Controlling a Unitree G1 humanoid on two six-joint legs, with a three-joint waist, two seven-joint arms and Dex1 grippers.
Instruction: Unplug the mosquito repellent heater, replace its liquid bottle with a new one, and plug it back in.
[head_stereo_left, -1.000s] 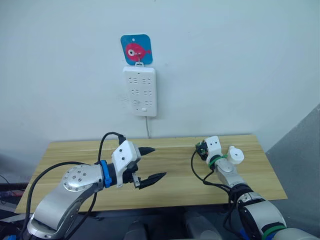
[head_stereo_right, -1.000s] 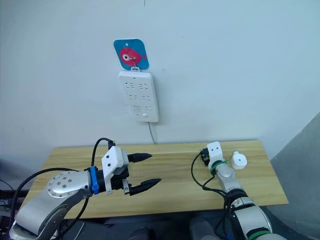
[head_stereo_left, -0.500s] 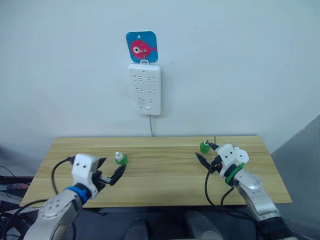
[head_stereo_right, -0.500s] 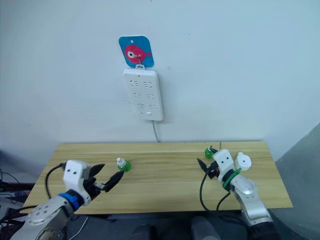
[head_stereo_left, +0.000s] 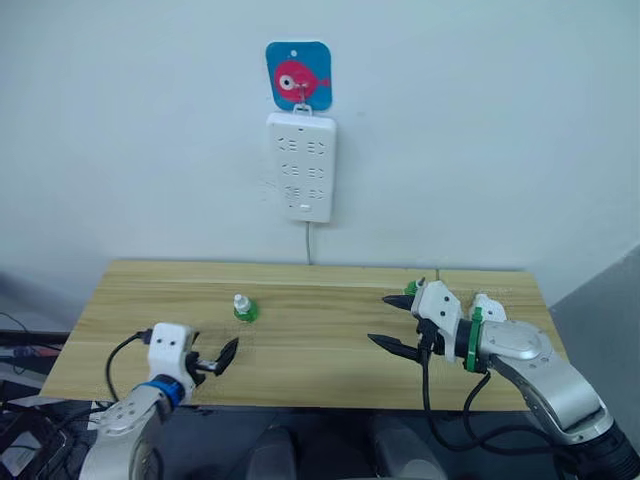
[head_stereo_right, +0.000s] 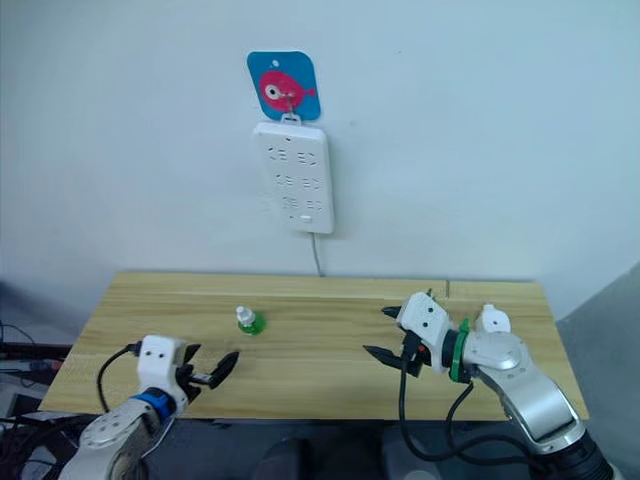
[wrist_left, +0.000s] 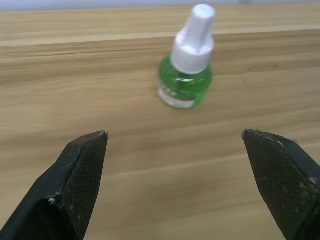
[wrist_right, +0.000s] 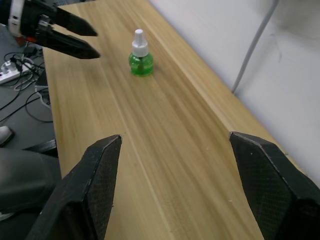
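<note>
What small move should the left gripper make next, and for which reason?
Probably ease the left gripper forward toward the green liquid bottle. Its fingers are open and empty, and the bottle stands upright on the wooden table just ahead of them, untouched. The right gripper is open too, but farther from the bottle.

Table (head_stereo_left: 320, 350) matt light wood, grained. Bottle (wrist_left: 186, 80) glossy clear green plastic, white plastic cap. Power strip (head_stereo_left: 306, 167) smooth white plastic.
</note>
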